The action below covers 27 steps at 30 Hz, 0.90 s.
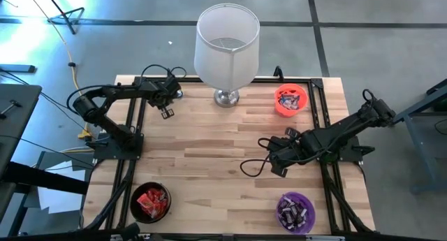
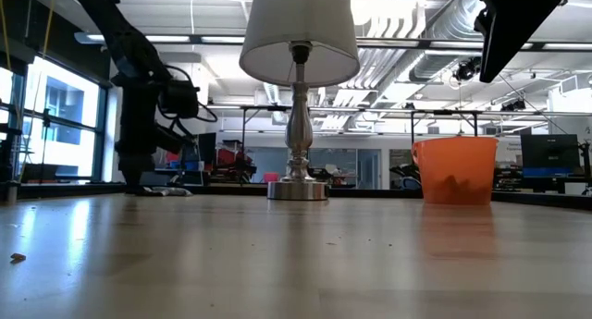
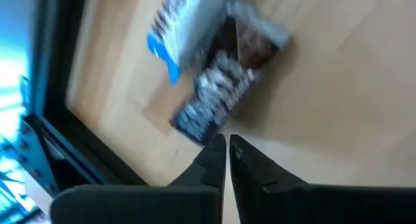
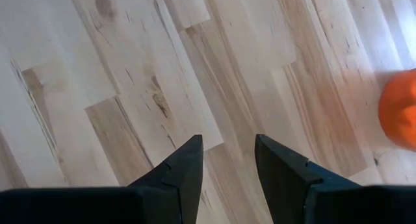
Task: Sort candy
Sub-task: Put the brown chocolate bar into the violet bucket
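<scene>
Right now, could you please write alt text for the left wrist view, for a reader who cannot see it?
The left arm's dark two-finger tool, shut and empty, points at a small pile of wrapped candy bars, silvery blue-white and dark brown, lying on the pale wooden table near its black edge rail.

Orange bowl (image 1: 290, 100), purple bowl (image 1: 295, 212), black bowl (image 1: 150, 202), white lampshade (image 1: 226, 48).

lamp (image 1: 225, 49) mid-back, table (image 1: 209, 157) centre open
</scene>
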Each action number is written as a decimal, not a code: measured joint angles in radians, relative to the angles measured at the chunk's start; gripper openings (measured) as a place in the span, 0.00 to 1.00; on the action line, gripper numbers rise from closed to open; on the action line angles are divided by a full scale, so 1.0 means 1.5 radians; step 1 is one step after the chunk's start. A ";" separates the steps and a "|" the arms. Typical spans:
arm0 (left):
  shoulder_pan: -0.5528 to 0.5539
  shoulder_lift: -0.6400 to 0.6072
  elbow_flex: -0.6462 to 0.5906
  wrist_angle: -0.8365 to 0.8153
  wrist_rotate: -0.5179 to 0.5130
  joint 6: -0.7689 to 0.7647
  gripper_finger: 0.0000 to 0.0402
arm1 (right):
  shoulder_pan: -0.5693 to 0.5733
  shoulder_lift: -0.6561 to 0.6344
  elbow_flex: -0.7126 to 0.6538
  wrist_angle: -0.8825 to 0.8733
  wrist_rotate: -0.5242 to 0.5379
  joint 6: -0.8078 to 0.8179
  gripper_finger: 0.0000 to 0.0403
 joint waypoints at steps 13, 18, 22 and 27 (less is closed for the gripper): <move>-0.011 -0.042 0.000 -0.010 0.003 -0.018 0.00 | 0.000 0.000 0.000 0.000 0.010 -0.002 0.34; -0.011 -0.046 0.000 -0.015 0.063 0.038 0.06 | 0.000 0.000 0.000 0.002 0.012 -0.002 0.34; -0.011 -0.046 0.000 -0.047 0.071 0.082 0.15 | 0.000 0.000 0.000 0.005 0.013 -0.002 0.34; -0.011 -0.046 0.000 -0.052 0.109 0.090 0.27 | -0.001 0.000 0.000 0.009 0.020 -0.002 0.34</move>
